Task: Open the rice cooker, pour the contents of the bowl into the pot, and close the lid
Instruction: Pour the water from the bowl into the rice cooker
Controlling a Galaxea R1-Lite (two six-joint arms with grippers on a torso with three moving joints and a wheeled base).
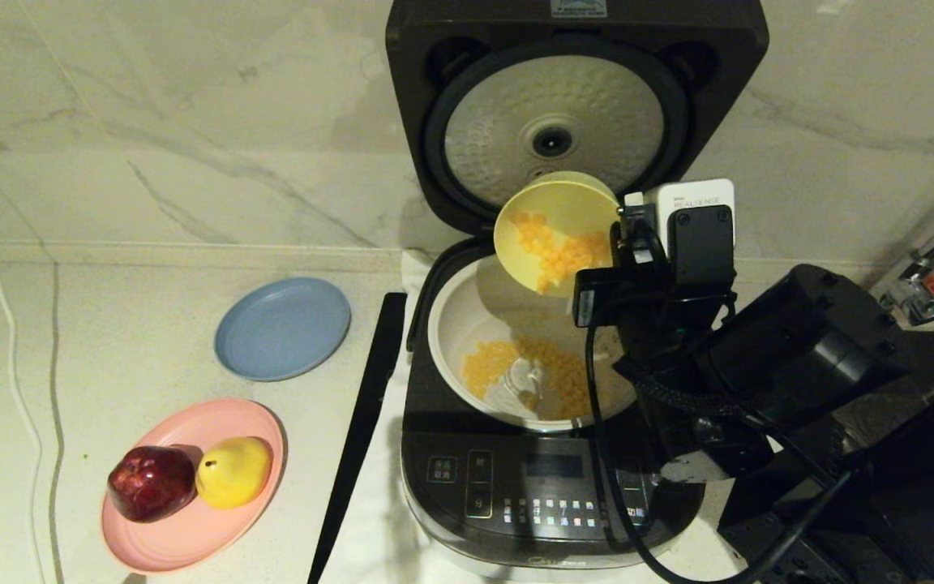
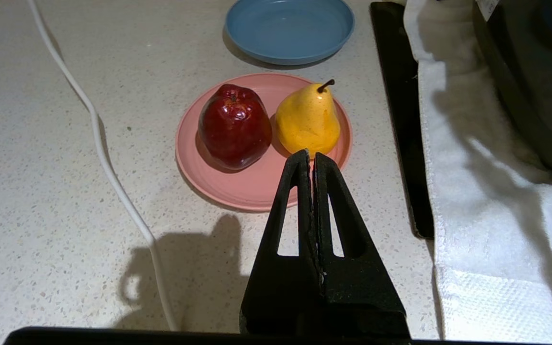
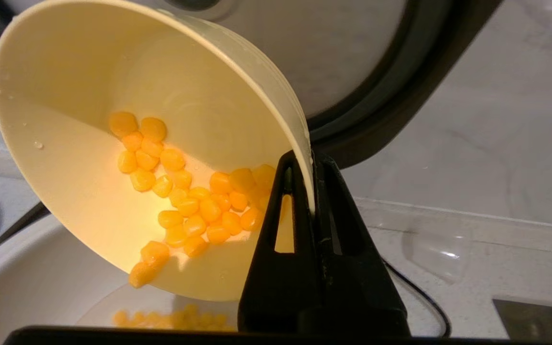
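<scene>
Right claw point(image 3: 312, 158) clamped on rim of tilted bowl point(image 1: 552, 231) above pot point(image 1: 455, 324) | kernels point(image 3: 185, 201) inside bowl, more apparently lying in pot | lid point(image 1: 564, 113) upright on rice cooker point(image 1: 516, 487) | left claw point(image 2: 311, 155) together over bench point(image 2: 41, 191).

Plastic, metal and stone on show
Beside the glossy dark rice cooker point(image 1: 552, 478): dimpled silver lid point(image 1: 552, 130), smooth matt bowl point(image 1: 552, 215), speckled countertop point(image 1: 151, 324).
</scene>
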